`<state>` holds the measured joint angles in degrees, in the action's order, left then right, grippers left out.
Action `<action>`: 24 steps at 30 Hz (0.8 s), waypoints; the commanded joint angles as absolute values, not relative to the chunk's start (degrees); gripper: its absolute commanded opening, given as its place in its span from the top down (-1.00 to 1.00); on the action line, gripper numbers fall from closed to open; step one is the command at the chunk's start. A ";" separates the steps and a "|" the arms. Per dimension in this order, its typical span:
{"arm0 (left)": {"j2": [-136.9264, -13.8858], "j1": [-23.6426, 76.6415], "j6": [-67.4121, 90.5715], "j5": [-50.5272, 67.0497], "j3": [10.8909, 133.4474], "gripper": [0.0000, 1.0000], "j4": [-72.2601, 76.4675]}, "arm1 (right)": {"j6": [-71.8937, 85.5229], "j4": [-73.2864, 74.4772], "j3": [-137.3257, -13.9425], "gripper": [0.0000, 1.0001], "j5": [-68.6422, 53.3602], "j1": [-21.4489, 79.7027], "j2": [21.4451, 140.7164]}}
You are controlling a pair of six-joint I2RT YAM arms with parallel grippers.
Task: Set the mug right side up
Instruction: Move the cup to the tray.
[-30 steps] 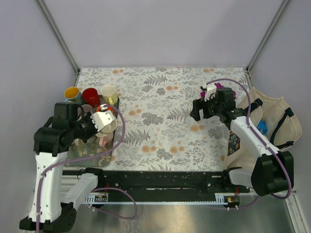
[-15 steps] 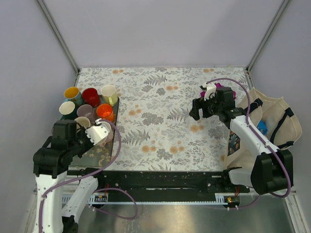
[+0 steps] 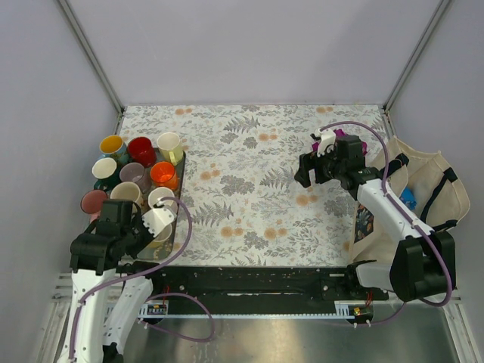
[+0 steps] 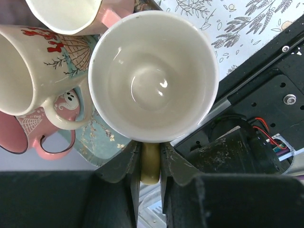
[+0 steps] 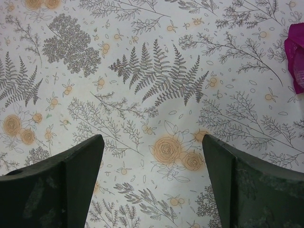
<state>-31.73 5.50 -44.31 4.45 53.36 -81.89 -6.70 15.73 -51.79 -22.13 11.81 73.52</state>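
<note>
**A:** What do we see from above?

**B:** We see a table with a cloth [image 3: 249,189] full of leaves and orange flowers. Plain grey walls [image 3: 249,53] stand around it. At the left of the frame are many other mugs [image 3: 141,149], packed close, mouths up. At the right edge lies a bag [image 3: 423,181].

**A:** Where is the mug?

**B:** We cannot make it out well from above. The left wrist view is full of it. The mug [image 4: 152,80] has its mouth up and is white inside. It is over the corner of a tray [image 4: 102,142], beside the black rail [image 4: 256,109]. The left gripper [image 4: 151,161] is clamped on its yellowish handle.

**A:** And the other side?

**B:** The right gripper [image 5: 152,142] has its jaws wide apart over bare cloth. Only its own view shows a pink thing [image 5: 297,61] at the right edge.
</note>
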 commanded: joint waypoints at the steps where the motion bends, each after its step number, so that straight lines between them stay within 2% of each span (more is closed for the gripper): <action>1: -29.27 4.92 -42.54 4.48 53.27 1.00 -92.28 | -7.73 14.76 -53.61 -0.87 -23.11 11.51 74.88; 5: -26.55 5.01 -44.38 7.90 51.60 1.00 -90.00 | -6.86 14.33 -54.58 -0.87 -23.90 11.60 76.55; 14: -34.71 4.83 -55.10 13.10 46.94 1.00 -87.19 | -6.94 15.47 -58.53 -0.87 -24.44 11.60 78.84; 24: -39.37 0.00 -64.50 13.09 43.25 1.00 -83.50 | -7.21 15.73 -53.97 -0.87 -23.73 11.60 74.71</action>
<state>-38.02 1.43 -58.57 10.83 44.38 -79.88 -6.83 16.25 -55.09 -23.51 11.77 78.06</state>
